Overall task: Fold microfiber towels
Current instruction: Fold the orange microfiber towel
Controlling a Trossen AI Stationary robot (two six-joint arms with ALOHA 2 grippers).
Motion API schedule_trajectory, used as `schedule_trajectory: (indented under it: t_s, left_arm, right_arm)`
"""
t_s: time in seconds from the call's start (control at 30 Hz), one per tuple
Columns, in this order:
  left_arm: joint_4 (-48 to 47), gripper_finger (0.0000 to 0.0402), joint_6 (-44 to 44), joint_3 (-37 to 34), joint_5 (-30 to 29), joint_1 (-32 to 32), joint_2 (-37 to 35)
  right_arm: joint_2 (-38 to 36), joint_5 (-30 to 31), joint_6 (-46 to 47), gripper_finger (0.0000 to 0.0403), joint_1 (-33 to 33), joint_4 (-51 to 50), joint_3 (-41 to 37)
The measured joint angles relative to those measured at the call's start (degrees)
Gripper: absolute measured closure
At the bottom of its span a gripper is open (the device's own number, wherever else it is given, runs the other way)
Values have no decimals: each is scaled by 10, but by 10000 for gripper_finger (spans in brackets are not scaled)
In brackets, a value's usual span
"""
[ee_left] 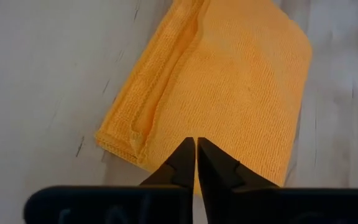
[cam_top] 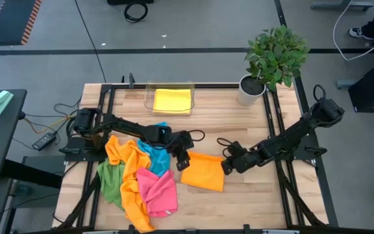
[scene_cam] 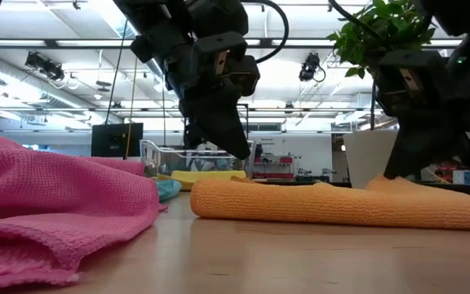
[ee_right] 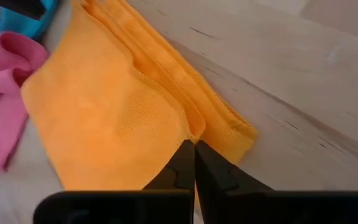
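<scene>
A folded orange towel lies mid-table between both arms. The left gripper, fingers pressed together and holding nothing, hovers at its one edge; the right gripper, closed on the towel, sits at the opposite edge. Unfolded towels are heaped alongside (no readable writing anywhere), a yellow towel in the clear tray.
</scene>
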Motion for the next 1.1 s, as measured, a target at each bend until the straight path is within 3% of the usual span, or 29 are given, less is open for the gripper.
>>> schedule_trajectory:
  t_s: [0.33, 0.53, 0.87, 0.97, 1.1]
  left_arm:
    - [-5, 395, 15, 0, -1, 1, -2]
    - [-14, 374, 16, 0, -1, 1, -2]
    - [-7, 394, 32, 0, -10, 6, -3]
    - [38, 385, 32, 0, -10, 4, 2]
    - [175, 392, 42, 0, -10, -4, 51]
  right_arm:
    - [-7, 36, 1, 399, 7, -18, 12]
    - [-22, 78, 23, 400, 13, -75, 12]
    - [2, 89, -12, 400, -46, -92, 11]
    - [2, 89, -21, 400, -62, -93, 7]
    - [2, 89, -29, 400, -75, -92, 3]
